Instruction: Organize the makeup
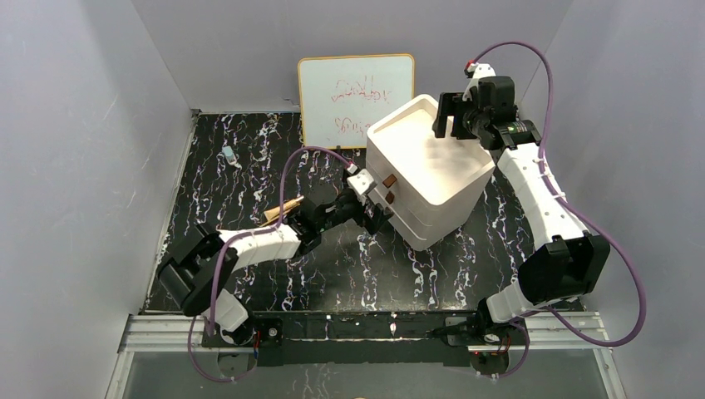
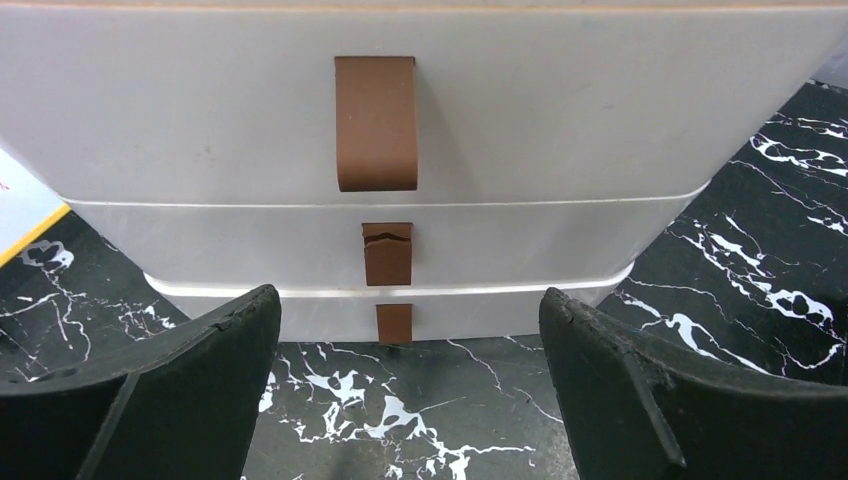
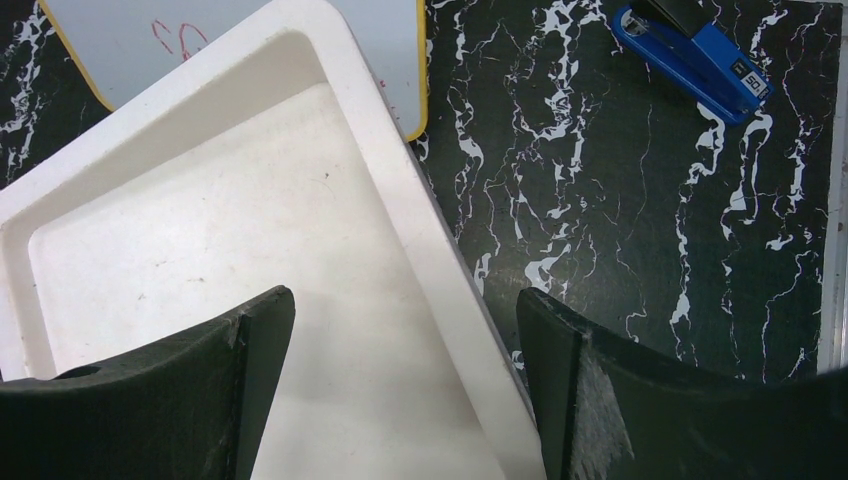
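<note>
Of the makeup I see only gold-tan pencils point(image 1: 280, 213), lying on the black marble table partly under my left arm. The compacts, the pink bar and the palette are out of view. My left gripper point(image 1: 372, 213) is open and empty, well above the table. It faces the front of the white drawer box point(image 1: 432, 179) and its brown handles point(image 2: 376, 122), with the middle handle just ahead of the gripper point(image 2: 408, 302). My right gripper point(image 1: 446, 123) is open and empty above the box's back right corner. In the right wrist view this gripper point(image 3: 405, 300) straddles the top tray's rim point(image 3: 430, 250).
A whiteboard point(image 1: 356, 98) with red scribbles leans on the back wall behind the box. A small pale object point(image 1: 229, 155) lies at the table's far left. A blue stapler point(image 3: 692, 60) lies on the table behind the box. Grey walls enclose the table.
</note>
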### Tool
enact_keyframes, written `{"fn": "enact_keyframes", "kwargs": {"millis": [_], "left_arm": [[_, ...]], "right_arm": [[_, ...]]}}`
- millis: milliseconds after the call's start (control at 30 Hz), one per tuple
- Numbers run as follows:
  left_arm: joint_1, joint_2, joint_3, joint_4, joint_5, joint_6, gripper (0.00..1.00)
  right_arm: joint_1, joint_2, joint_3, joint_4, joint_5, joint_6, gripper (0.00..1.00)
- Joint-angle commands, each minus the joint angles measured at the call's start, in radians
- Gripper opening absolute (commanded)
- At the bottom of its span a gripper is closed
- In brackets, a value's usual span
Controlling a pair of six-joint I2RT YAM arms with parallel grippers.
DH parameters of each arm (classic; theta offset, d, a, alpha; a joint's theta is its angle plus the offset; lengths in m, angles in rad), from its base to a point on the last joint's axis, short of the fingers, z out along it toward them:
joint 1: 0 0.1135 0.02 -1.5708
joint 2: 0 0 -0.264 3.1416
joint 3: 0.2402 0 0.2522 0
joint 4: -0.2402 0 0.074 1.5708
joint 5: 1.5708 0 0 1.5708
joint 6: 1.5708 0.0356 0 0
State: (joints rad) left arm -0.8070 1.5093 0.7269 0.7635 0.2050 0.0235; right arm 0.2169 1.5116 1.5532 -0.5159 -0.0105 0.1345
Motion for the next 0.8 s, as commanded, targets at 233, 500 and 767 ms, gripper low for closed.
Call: {"fn": "enact_keyframes", "kwargs": {"millis": [233, 500, 767], "left_arm": [[0.003, 0.147, 0.024, 0.227, -0.001, -0.086, 0.82], [0.002, 0.187, 0.037, 0.266, -0.016, -0.099, 0.41], [0.004, 0.169, 0.021, 0.268, -0.038, -0.091, 0.0]], "right_arm": [[0.048, -0.024, -0.016, -0.027, -0.068, 0.046, 0.89], [0.05, -0.024, -0.023, -0.026, -0.068, 0.046, 0.89], [0.05, -0.02, -0.031, -0.021, -0.071, 0.046, 0.89]]}}
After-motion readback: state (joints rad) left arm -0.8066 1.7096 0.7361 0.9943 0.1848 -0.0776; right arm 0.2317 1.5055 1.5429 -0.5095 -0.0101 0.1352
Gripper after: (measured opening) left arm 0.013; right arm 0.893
